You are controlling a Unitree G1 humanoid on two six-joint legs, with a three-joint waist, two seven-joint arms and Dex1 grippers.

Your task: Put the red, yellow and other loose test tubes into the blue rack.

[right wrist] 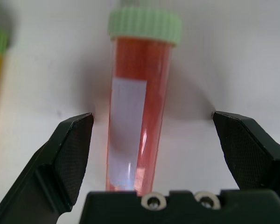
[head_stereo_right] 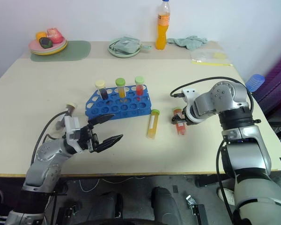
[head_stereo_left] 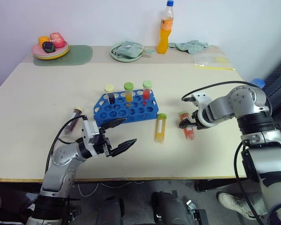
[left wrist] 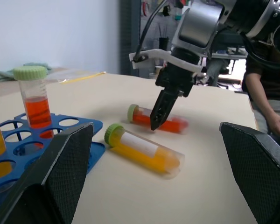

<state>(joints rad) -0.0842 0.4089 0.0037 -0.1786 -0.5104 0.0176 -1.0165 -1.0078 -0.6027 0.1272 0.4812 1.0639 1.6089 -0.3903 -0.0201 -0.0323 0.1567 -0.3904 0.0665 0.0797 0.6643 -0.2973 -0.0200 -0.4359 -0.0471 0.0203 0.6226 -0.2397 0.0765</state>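
I've got 3 tubes standing in the blue rack (head_stereo_left: 126,107) and 3 left lying on the worktop (head_stereo_left: 33,136): red tube (head_stereo_left: 188,131) straddled by my wide-open right gripper (head_stereo_left: 186,123), yellow tube (head_stereo_left: 160,128) beside the rack, maroon tube (head_stereo_left: 74,118) near my wide, empty left gripper (head_stereo_left: 119,134).

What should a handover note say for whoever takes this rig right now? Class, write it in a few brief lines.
Right gripper: open, fingers either side of the red tube lying on the table.
Left gripper: open, empty, in front of the rack.
Done: three tubes stand in the rack.
Left: the red tube, the yellow tube lying beside the rack, and the maroon tube lying on the rack's other side.
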